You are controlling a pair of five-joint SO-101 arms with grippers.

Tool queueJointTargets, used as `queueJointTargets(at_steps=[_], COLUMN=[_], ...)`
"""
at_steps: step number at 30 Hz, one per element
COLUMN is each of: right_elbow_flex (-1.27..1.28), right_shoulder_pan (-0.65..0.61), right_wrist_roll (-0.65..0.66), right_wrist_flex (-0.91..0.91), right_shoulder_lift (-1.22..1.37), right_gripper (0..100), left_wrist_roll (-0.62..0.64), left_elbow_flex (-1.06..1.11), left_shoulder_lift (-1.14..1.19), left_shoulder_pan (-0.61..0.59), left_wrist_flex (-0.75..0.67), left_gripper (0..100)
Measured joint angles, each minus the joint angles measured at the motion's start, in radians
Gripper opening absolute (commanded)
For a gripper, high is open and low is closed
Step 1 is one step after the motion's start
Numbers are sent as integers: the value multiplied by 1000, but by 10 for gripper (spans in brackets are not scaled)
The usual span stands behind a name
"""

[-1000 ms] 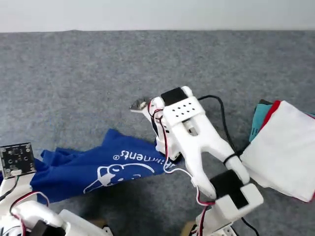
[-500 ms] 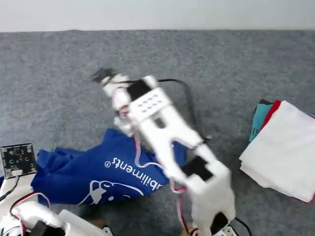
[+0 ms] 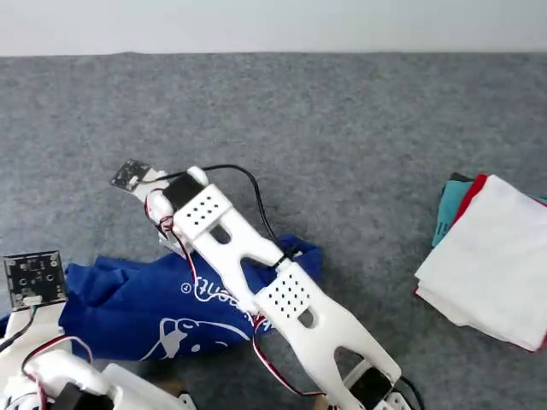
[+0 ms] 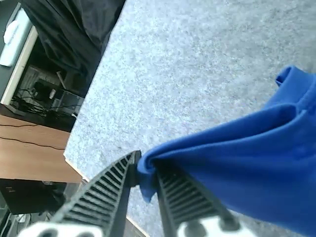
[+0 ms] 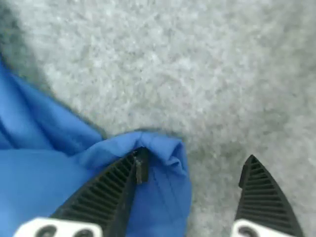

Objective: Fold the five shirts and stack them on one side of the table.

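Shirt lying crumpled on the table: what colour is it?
The shirt is blue with a white print, clearest in the high view.

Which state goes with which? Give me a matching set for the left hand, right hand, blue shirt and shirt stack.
Things:
1. left hand
2. right hand
3. blue shirt
4. shirt stack

States:
A. folded, white on top
B. open, one finger on a blue corner
C. crumpled, not folded
D. shut on a blue fold

Pairs: 1-D, 2-B, 3-C, 4-A
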Motion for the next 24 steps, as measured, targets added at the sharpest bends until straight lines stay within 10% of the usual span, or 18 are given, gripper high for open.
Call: queueJointTargets(at_steps=[6, 24], right_elbow_flex=[-68, -140], right_shoulder_pan=[0, 218], right_wrist_roll=[0, 126], right_wrist_flex=[20, 37], right_shoulder_lift=[37, -321], right_gripper=[0, 9], left_wrist_roll=[0, 0], left_elbow_flex=[0, 34], left_shoulder_lift=[0, 0], left_shoulder_pan=[0, 0], left_wrist_flex=[8, 8], left_gripper=[5, 5])
